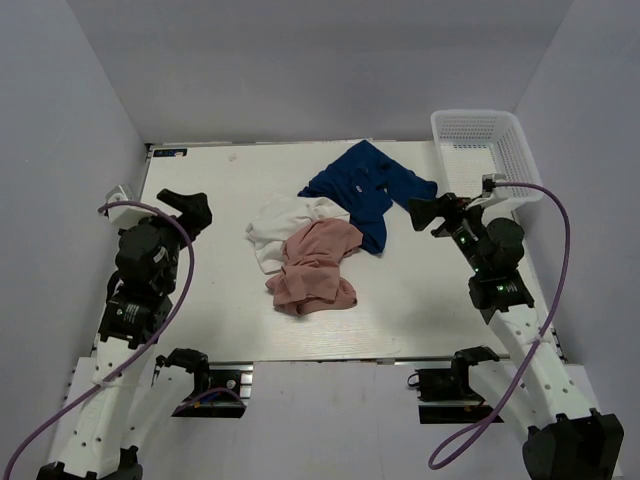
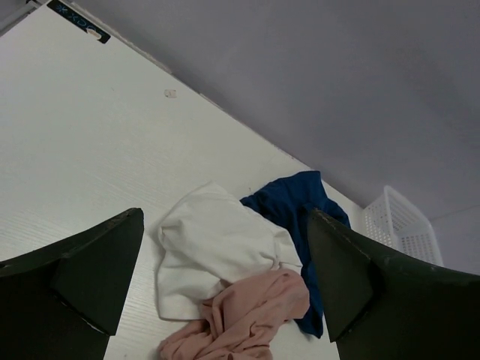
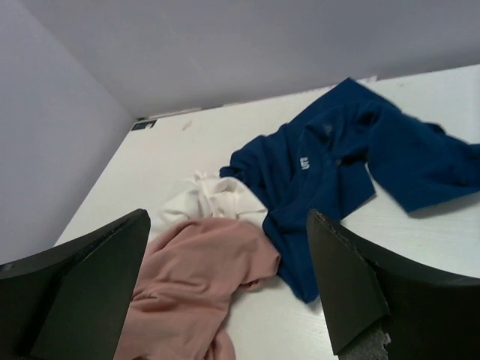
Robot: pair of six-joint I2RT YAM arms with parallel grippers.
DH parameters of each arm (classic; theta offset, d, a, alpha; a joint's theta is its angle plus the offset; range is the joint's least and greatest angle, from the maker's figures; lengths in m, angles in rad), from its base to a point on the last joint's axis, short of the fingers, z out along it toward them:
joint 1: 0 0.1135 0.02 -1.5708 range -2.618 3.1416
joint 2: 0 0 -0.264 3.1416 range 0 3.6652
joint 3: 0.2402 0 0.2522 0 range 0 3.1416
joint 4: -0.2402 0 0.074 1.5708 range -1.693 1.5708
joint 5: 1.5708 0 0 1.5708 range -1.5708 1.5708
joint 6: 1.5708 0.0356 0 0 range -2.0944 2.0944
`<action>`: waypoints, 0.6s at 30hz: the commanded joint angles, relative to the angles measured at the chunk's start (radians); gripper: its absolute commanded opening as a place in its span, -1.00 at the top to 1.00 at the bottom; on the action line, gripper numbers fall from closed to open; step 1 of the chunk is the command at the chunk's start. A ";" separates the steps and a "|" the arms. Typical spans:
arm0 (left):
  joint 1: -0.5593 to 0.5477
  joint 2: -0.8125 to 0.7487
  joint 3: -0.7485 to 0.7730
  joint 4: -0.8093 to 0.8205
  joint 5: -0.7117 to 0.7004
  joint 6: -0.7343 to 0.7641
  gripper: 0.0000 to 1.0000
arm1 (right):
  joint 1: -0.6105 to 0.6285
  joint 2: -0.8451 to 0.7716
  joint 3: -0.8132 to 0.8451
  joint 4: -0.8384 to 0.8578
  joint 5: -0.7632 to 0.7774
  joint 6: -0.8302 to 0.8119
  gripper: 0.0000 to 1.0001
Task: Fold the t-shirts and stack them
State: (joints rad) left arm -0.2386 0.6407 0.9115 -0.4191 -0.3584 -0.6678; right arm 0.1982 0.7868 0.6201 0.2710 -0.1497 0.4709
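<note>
Three crumpled t-shirts lie in a heap at the table's middle. The navy blue shirt (image 1: 366, 190) is farthest back, the white shirt (image 1: 278, 226) is left of it, and the dusty pink shirt (image 1: 315, 265) lies nearest, overlapping both. My left gripper (image 1: 186, 209) is open and empty, left of the heap. My right gripper (image 1: 428, 214) is open and empty, just right of the navy shirt. The left wrist view shows the white (image 2: 214, 247), pink (image 2: 247, 319) and navy (image 2: 296, 206) shirts between its fingers. The right wrist view shows the pink (image 3: 199, 277), navy (image 3: 330, 161) and white (image 3: 206, 199) shirts.
A white plastic lattice basket (image 1: 485, 150) stands at the table's back right corner, close behind my right gripper; it also shows in the left wrist view (image 2: 401, 229). Grey walls enclose the white table (image 1: 200, 300) on three sides.
</note>
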 commanded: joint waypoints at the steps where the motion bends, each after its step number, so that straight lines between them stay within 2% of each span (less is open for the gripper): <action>1: -0.004 0.020 0.017 -0.069 0.009 -0.023 -1.00 | 0.001 -0.021 -0.025 0.013 -0.082 0.058 -0.81; 4: -0.004 0.049 0.017 -0.069 0.009 -0.023 -1.00 | 0.003 0.014 -0.083 0.065 -0.062 0.029 -0.81; 6: -0.004 0.094 0.026 -0.101 0.009 -0.053 -1.00 | 0.006 0.063 0.005 -0.052 -0.062 -0.027 -0.81; 7: -0.004 0.109 0.036 -0.112 0.007 -0.064 -1.00 | 0.006 0.159 0.027 -0.082 -0.062 -0.052 -0.81; 13: 0.007 0.209 0.075 -0.113 0.062 -0.023 -1.00 | 0.010 0.488 0.216 -0.082 -0.083 -0.098 -0.81; 14: 0.007 0.235 0.093 -0.147 0.062 -0.023 -1.00 | 0.017 0.616 0.239 -0.079 -0.080 -0.115 -0.81; 17: 0.007 0.255 0.118 -0.184 0.052 -0.023 -1.00 | 0.026 0.747 0.458 -0.165 -0.033 -0.166 -0.81; 18: 0.007 0.267 0.128 -0.184 0.052 -0.023 -1.00 | 0.032 0.866 0.492 -0.188 -0.015 -0.184 -0.81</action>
State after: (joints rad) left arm -0.2375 0.9100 0.9787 -0.5598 -0.3145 -0.6998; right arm 0.2157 1.5227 0.9718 0.1287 -0.1997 0.3626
